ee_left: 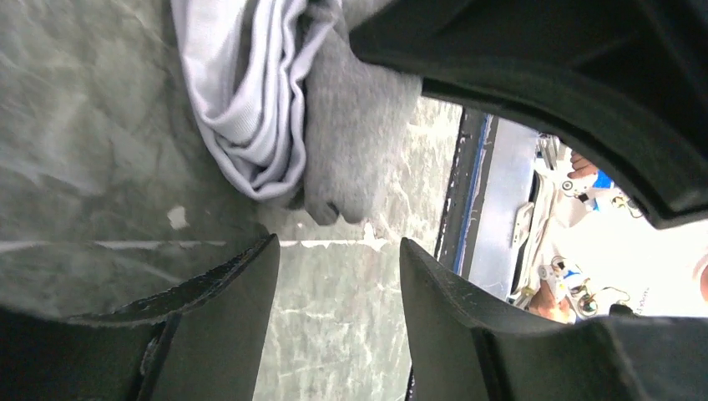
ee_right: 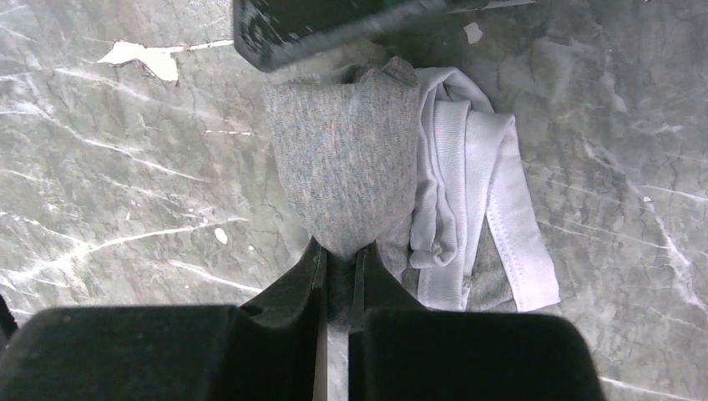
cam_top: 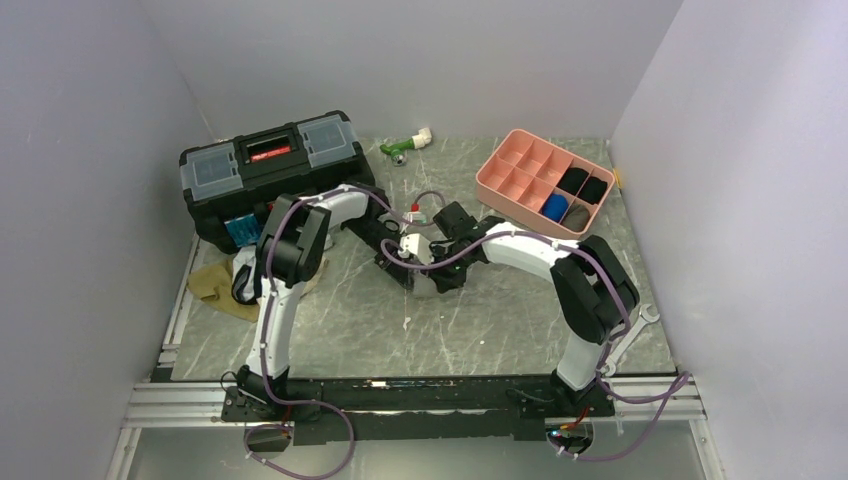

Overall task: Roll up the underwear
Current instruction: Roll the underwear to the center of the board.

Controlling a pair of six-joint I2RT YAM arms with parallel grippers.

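Grey underwear with a white waistband (ee_right: 351, 167) lies bunched on the marble table, between the two grippers in the top view (cam_top: 422, 262). My right gripper (ee_right: 338, 259) is shut on its grey folded end. My left gripper (ee_left: 338, 246) is open and empty, just short of the same underwear (ee_left: 334, 125). In the top view the left gripper (cam_top: 400, 262) and right gripper (cam_top: 445, 268) face each other at the table's middle. An olive-tan piece (cam_top: 215, 285) and a white one (cam_top: 243, 268) lie at the left edge.
A black toolbox (cam_top: 270, 170) stands at the back left. A pink compartment tray (cam_top: 520, 175) at the back right holds dark and blue rolled items. A green and white object (cam_top: 405, 145) lies at the back. A wrench (cam_top: 632, 335) lies at the right edge.
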